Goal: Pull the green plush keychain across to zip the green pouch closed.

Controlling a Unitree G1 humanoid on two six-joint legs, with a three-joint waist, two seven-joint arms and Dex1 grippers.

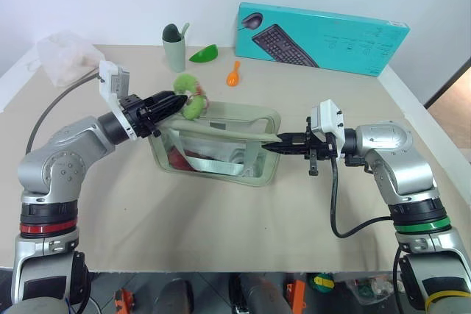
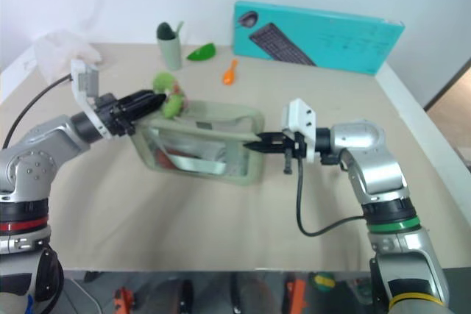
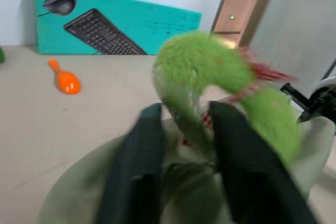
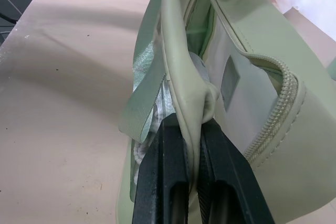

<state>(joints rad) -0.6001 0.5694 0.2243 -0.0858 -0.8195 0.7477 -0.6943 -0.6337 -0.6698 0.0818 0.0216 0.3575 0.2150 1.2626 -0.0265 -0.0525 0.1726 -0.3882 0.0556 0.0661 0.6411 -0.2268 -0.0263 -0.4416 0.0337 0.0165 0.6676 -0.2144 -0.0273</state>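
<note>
Taking stock for you, operator, the table point(image 1: 221, 218) carried these items at that moment. Item one: the pouch point(image 1: 221, 145), lying near the table's middle between the two arms, its clear panel facing the robot and its zipper point(image 4: 281, 114) standing open along the top. Item two: the keychain point(image 1: 190, 101), sitting at the pouch's left end, right at the tips of your left gripper point(image 1: 180, 101). In the left wrist view its two fingers point(image 3: 137, 177) stood somewhat apart, with the keychain's fuzzy loop and a fold of pouch fabric lying between them; whether they pressed on either, you could not tell. Item three: your right gripper point(image 1: 271, 145), reaching in level from the right, its fingers point(image 4: 168, 182) clamped tight on the pouch's right-end edge, as the right wrist view made plain. Item four, along the far side and well apart from the pouch: a grey-green cup point(image 1: 174, 45), a glossy green leaf piece point(image 1: 204, 53), an orange spoon point(image 1: 233, 73) and a teal keyboard box point(image 1: 320, 38) propped against the wall. Item five: a white plastic bag point(image 1: 66, 56), at the far left corner.
</note>
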